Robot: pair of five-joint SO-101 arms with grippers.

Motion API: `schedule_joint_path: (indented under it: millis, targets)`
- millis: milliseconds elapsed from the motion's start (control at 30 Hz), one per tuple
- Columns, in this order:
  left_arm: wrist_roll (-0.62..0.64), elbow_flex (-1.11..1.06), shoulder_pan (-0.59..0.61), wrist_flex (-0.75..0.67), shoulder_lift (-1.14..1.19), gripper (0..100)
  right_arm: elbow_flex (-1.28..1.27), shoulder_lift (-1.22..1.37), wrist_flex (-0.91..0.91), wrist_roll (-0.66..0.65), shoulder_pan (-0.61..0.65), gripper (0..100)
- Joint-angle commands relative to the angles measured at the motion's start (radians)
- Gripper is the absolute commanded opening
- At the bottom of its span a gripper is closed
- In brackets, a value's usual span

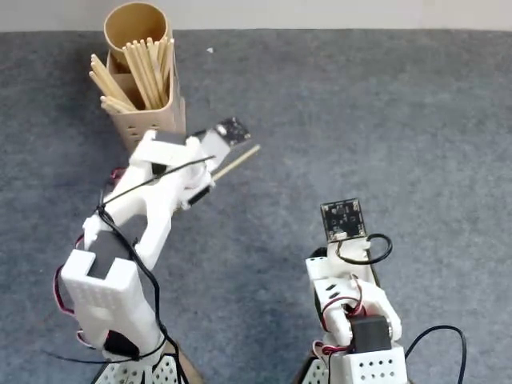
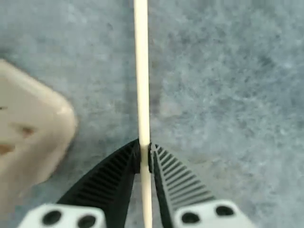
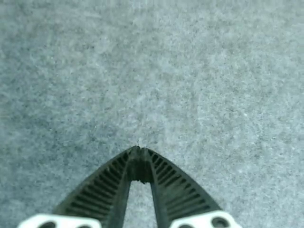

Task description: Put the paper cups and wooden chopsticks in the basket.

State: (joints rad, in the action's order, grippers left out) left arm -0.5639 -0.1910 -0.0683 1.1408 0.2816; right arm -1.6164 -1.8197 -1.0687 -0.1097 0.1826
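A beige basket (image 1: 152, 120) stands at the back left of the grey carpet, with a paper cup (image 1: 136, 28) and several wooden chopsticks (image 1: 148, 72) upright in it. My left gripper (image 2: 144, 151) is shut on one more wooden chopstick (image 2: 141, 71), held just right of the basket (image 2: 28, 137); from above the stick (image 1: 240, 160) juts out to the right from under the left arm (image 1: 172, 172). The right gripper (image 3: 140, 152) is shut with nothing in it, over bare carpet near the front of the table, by the right arm (image 1: 348, 264).
The grey carpet (image 1: 384, 120) covers the whole table, with free room in the middle and on the right. The arms' bases and cables sit at the front edge.
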Motion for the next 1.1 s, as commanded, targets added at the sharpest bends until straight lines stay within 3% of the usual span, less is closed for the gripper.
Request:
schedule_joint_path:
  millis: [0, 233, 367, 500, 667, 900, 1067]
  targets:
    - [0.023, 0.202, -0.081, 0.180, -0.079, 0, 0.005, -0.007, 0.015, -0.011, 0.001, 0.5]
    - [0.178, 0.526, -0.262, 0.436, -0.367, 0, 0.005, -0.007, 0.016, -0.011, 0.001, 0.5]
    - [0.267, 0.707, -0.228, 0.430, -0.506, 0, 0.005, -0.007, 0.016, -0.011, 0.001, 0.5]
    - [0.278, 0.783, -0.053, 0.261, -0.524, 0, 0.005, -0.007, 0.016, -0.011, 0.001, 0.5]
    - [0.281, 0.711, 0.136, 0.023, -0.481, 0, 0.005, -0.007, 0.016, -0.011, 0.001, 0.5]
    - [0.482, 0.579, 0.211, -0.160, -0.374, 0, 0.005, -0.007, 0.016, -0.011, 0.001, 0.5]
    - [0.615, 0.478, 0.209, -0.213, -0.364, 0, 0.005, -0.007, 0.016, -0.011, 0.001, 0.5]
